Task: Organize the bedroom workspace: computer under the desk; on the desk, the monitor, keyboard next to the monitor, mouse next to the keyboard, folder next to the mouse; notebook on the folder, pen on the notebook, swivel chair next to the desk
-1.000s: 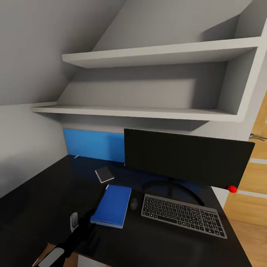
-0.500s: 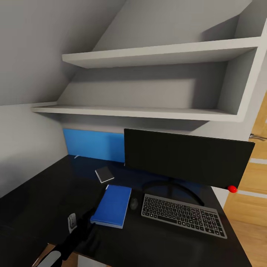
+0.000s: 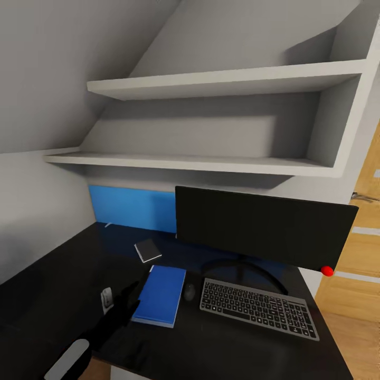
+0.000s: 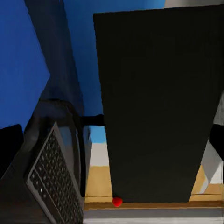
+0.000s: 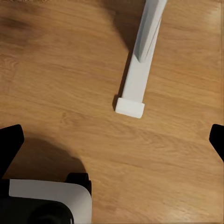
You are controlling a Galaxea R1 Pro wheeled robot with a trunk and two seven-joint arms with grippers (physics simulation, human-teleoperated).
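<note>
L tool (image 3: 126, 300) empty; R tool (image 5: 112, 140) agape

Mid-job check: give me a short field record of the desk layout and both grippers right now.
monitor: upright at the back of the desk
keyboard: flat in front of the monitor
mouse: between keyboard and folder
folder: flat on the desk, beside the mouse
notebook: on the desk behind the folder, not stacked on it
pen: cannot make out
left gripper: over the desk at the folder's near left edge, holding nothing
right gripper: open, pointed at the wood floor near a white desk leg
</note>
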